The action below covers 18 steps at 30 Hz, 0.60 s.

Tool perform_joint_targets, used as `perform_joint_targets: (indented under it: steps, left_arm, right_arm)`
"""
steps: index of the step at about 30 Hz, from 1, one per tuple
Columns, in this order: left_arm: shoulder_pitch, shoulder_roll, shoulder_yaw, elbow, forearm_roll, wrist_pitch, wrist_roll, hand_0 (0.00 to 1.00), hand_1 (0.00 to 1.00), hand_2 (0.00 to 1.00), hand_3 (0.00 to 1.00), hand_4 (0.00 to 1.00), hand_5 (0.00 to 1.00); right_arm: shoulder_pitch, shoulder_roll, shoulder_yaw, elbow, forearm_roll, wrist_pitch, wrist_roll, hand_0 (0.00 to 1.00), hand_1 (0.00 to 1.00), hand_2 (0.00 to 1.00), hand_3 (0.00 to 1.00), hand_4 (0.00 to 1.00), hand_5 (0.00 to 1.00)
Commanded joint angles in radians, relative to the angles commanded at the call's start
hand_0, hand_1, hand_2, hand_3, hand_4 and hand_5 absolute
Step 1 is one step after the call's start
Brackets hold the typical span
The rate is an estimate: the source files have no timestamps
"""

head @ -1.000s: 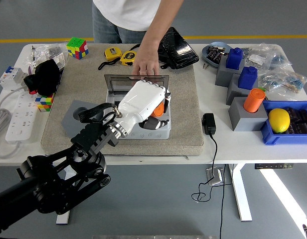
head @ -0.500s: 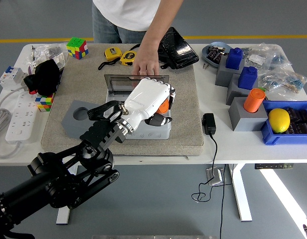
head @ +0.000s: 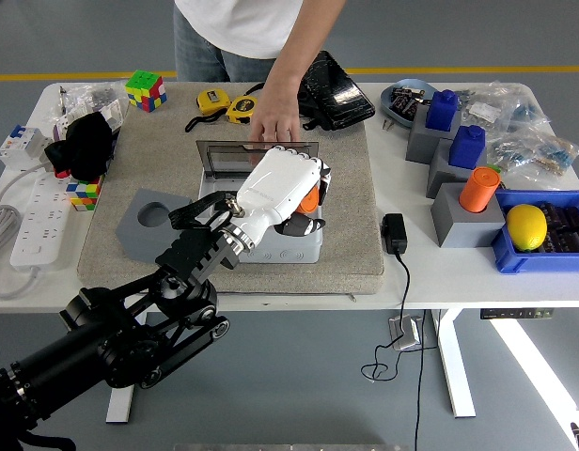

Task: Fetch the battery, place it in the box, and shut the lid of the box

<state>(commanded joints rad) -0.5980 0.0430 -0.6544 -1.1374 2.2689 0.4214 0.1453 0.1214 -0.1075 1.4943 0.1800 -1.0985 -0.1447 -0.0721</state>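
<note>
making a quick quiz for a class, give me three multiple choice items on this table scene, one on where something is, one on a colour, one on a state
1. Where is the yellow lemon?
A. in the blue bin at the table's right
B. on the grey mat
C. beside the power strip

2. What colour is the thing held by the left hand?
A. green
B. orange
C. blue

3. How does the box lid stand?
A. shut flat on the box
B. lying off on the floor
C. open, tipped back, a person's hand on it

Answers:
1 A, the lemon lies in the blue bin next to the grey blocks.
2 B, an orange battery shows between the white fingers, over the grey box.
3 C, the lid stands up behind the box with the person's hand resting at its top edge.
</note>
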Motion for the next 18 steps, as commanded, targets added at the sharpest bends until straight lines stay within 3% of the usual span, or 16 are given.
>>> perform_joint_targets:
  steps: [7,18]
  left_arm:
    - [0.004,-0.001,0.002,0.026,0.0,0.008,-0.008,0.021,0.002,0.013,0.031,0.566,0.002]
    - [0.005,-0.002,0.001,0.02,0.0,0.017,-0.012,0.021,0.002,0.014,0.032,0.583,0.002]
  right_arm:
    - [0.001,0.0,-0.003,0.0,0.005,0.0,0.001,0.822,0.774,0.759,0.793,0.998,0.998]
    - [0.001,-0.002,-0.007,0.0,0.008,0.001,0.001,0.823,0.775,0.759,0.793,0.998,0.998]
